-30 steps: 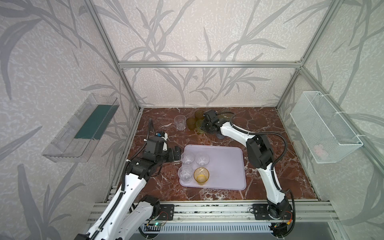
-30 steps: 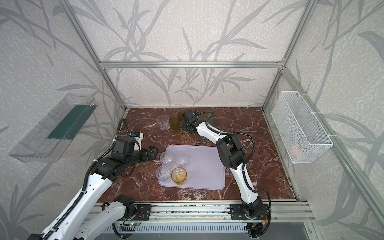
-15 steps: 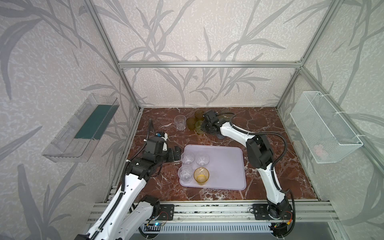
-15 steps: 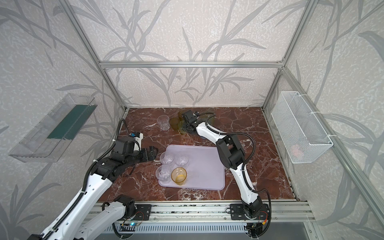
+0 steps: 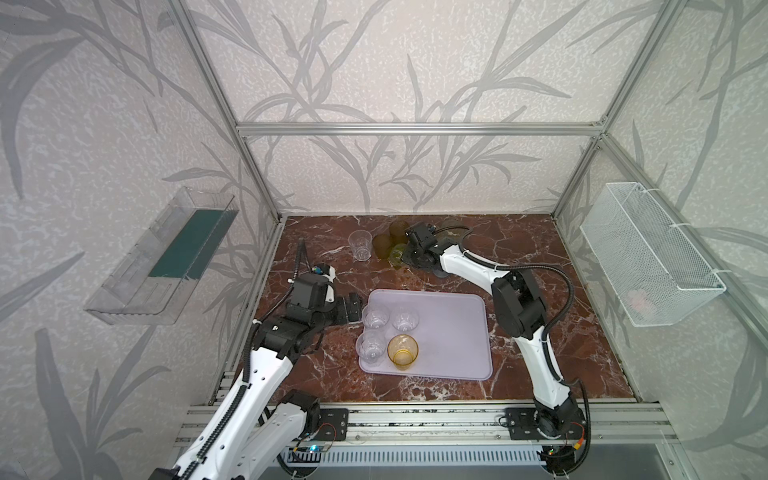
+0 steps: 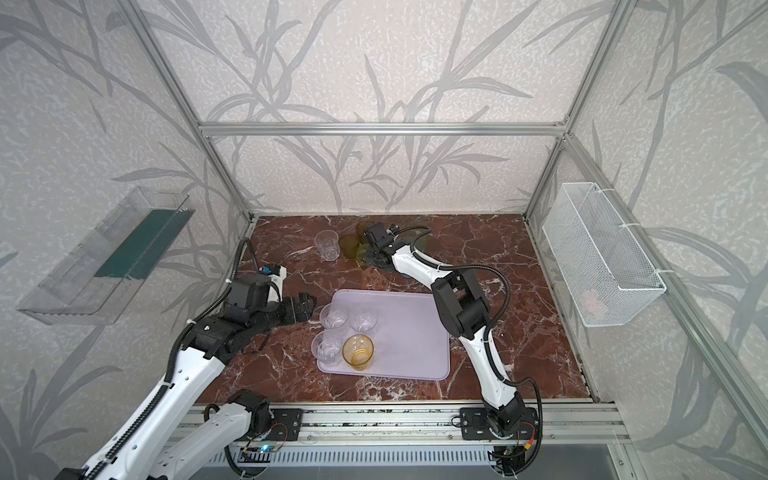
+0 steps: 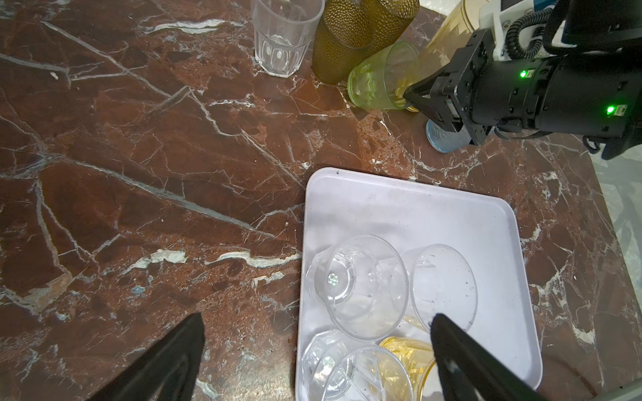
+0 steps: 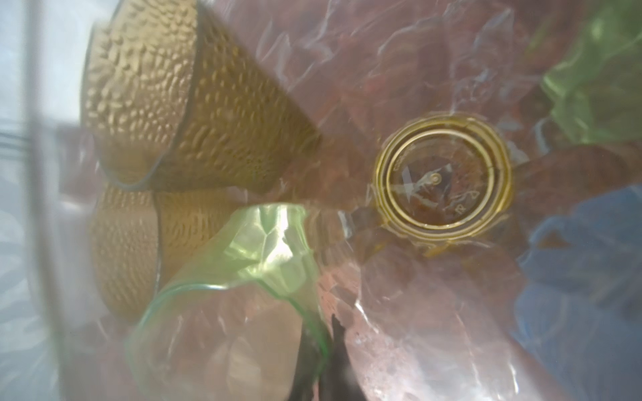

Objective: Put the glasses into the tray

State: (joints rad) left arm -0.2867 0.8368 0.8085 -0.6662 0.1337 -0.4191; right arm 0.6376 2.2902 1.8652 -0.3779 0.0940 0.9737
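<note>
Four glasses [image 5: 376,318] sat in tray [image 5: 449,324]; our right claw [image 7: 407,94] gripped green glass [image 7: 373,81] rim near bench's [image 5: 324,249] far edge, left claw [image 5: 358,306] apart; we judged straight lift safest.

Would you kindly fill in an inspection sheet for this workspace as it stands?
Surface: dark red marble table.
Job's things: tray holds three clear glasses and an amber glass. Behind it on the table are a clear glass, two olive glasses, a green glass, a blue glass and a tall amber glass.
Clutter: nothing seen.
Hands: left hand open beside the tray's left edge; right hand shut on the green glass.
Cables: black cable arcs off the right arm.
Surroundings: clear bin on the left wall, wire basket on the right wall.
</note>
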